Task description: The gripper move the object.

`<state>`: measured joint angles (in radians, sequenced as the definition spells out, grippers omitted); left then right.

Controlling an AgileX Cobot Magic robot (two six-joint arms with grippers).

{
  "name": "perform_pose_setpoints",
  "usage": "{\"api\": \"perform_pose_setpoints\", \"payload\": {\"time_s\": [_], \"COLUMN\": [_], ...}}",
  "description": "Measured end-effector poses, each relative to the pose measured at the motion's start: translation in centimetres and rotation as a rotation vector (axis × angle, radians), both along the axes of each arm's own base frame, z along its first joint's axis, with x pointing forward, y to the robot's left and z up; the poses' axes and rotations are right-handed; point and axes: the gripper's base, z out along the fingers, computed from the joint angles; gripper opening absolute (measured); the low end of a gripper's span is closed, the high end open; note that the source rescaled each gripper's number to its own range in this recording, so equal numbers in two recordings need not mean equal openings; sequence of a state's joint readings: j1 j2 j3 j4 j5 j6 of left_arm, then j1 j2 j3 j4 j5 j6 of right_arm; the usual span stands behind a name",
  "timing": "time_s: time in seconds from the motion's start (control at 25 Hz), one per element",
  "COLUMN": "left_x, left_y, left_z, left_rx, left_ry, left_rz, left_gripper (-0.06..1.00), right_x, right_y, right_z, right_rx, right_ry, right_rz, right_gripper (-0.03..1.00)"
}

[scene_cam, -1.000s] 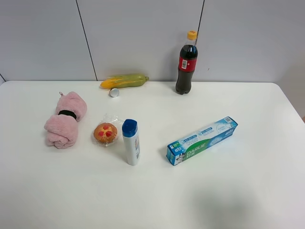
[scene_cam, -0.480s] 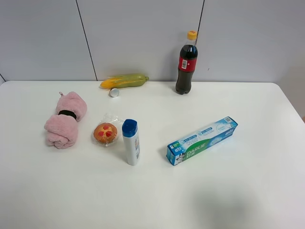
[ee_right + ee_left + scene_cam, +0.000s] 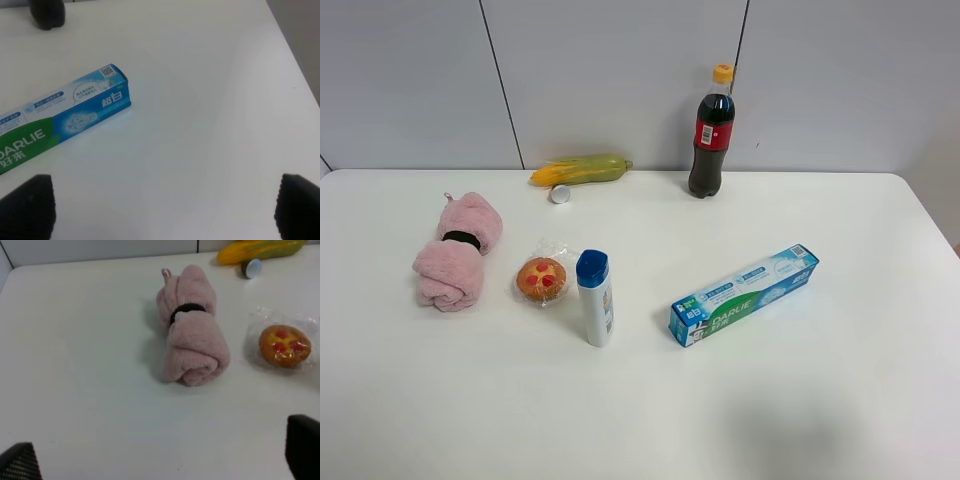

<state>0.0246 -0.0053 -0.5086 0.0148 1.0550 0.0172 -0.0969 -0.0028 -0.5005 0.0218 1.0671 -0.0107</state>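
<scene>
A rolled pink towel (image 3: 455,262) with a black band lies at the table's left; it also shows in the left wrist view (image 3: 192,342). A wrapped tart (image 3: 542,279) lies beside it, also in the left wrist view (image 3: 284,345). A white bottle with a blue cap (image 3: 594,298) stands mid-table. A blue-green toothpaste box (image 3: 744,294) lies to the right, also in the right wrist view (image 3: 60,122). My left gripper (image 3: 160,460) is open and empty, short of the towel. My right gripper (image 3: 162,205) is open and empty, beside the box. Neither arm shows in the high view.
A cola bottle (image 3: 711,133) stands at the back by the wall. A corn cob (image 3: 582,171) and a small white cap (image 3: 560,194) lie at the back left. The table's right edge (image 3: 295,65) is close to the right gripper.
</scene>
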Motion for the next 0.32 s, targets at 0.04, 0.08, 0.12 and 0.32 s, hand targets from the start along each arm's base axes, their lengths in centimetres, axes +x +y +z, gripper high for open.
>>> {"api": "perform_pose_setpoints", "payload": {"time_s": [0.04, 0.08, 0.12, 0.32], "left_x": [0.00, 0.00, 0.00, 0.00], "left_y": [0.00, 0.00, 0.00, 0.00], "left_z": [0.00, 0.00, 0.00, 0.00], "left_rx": [0.000, 0.000, 0.000, 0.000], "left_ry": [0.000, 0.000, 0.000, 0.000], "left_rz": [0.000, 0.000, 0.000, 0.000], "left_gripper": [1.00, 1.00, 1.00, 1.00], "right_x": [0.00, 0.00, 0.00, 0.00], "right_y": [0.00, 0.00, 0.00, 0.00], "right_z": [0.00, 0.00, 0.00, 0.00], "right_rx": [0.000, 0.000, 0.000, 0.000], "right_ry": [0.000, 0.000, 0.000, 0.000], "right_rz": [0.000, 0.000, 0.000, 0.000], "right_gripper": [1.00, 1.00, 1.00, 1.00]}}
